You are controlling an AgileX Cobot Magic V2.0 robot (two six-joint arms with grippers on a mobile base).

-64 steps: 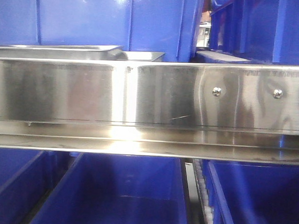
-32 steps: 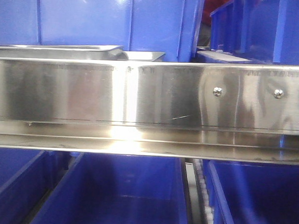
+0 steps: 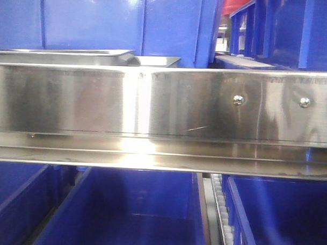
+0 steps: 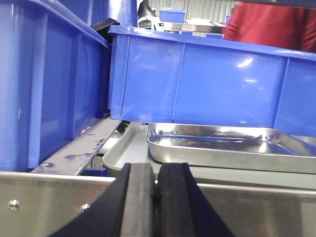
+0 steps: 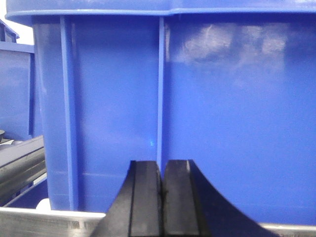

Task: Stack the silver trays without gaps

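Both tools were pressed together and held nothing: the left tool (image 4: 155,197) sat low behind the rail (image 4: 256,207), the right tool (image 5: 160,197) faced a bin (image 5: 197,98). The trays (image 4: 227,145) lay past the rail, under another bin (image 4: 207,81), the shiny one resting in a duller one and seemingly offset from it. The risks, as I judged them: a shut tool could skate off the thin rim; reaching in could knock the rail or the overhanging bin; a shove could jam the trays crooked, leaving a gap.
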